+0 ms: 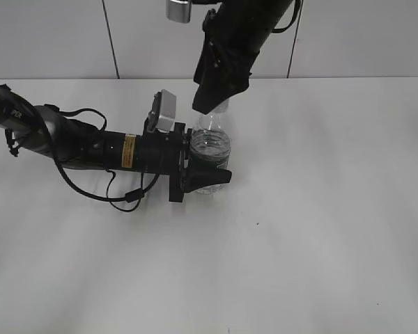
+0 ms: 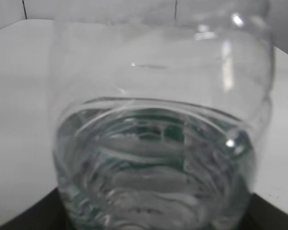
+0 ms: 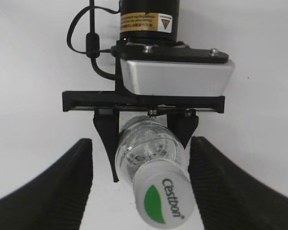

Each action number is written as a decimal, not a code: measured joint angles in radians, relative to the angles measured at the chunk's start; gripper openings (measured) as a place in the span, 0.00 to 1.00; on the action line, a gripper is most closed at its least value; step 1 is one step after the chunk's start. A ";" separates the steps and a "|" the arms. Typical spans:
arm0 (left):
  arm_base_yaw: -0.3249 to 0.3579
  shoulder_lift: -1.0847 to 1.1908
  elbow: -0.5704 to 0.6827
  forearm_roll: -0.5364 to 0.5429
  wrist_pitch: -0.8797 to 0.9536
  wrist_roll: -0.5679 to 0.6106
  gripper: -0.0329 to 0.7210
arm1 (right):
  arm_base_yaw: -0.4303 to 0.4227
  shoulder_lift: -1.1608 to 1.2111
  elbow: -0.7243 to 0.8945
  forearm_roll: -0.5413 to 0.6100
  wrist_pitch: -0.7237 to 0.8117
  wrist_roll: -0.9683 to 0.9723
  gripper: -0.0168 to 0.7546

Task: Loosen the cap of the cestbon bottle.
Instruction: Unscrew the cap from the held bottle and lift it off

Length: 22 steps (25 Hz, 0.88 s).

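The small clear plastic cestbon bottle stands on the white surface. The left tool pinches its body from both sides. Its small round white cap with a green leaf sits between the right tool's spread black fingers, touching neither.

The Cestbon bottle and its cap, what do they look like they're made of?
The Cestbon bottle: clear, glossy plastic by its look, with see-through ribbed walls, bright glints and water visible inside. The cap: opaque white plastic, probably, smooth and slightly shiny, with a printed green leaf logo and lettering on top.
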 joint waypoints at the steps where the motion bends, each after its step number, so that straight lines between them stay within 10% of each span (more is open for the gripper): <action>1: 0.000 0.000 0.000 -0.001 0.001 -0.002 0.58 | 0.000 -0.003 0.000 0.001 0.000 0.058 0.65; 22: 0.000 0.001 0.000 -0.012 0.001 -0.008 0.58 | 0.000 -0.006 -0.081 -0.225 0.000 1.295 0.65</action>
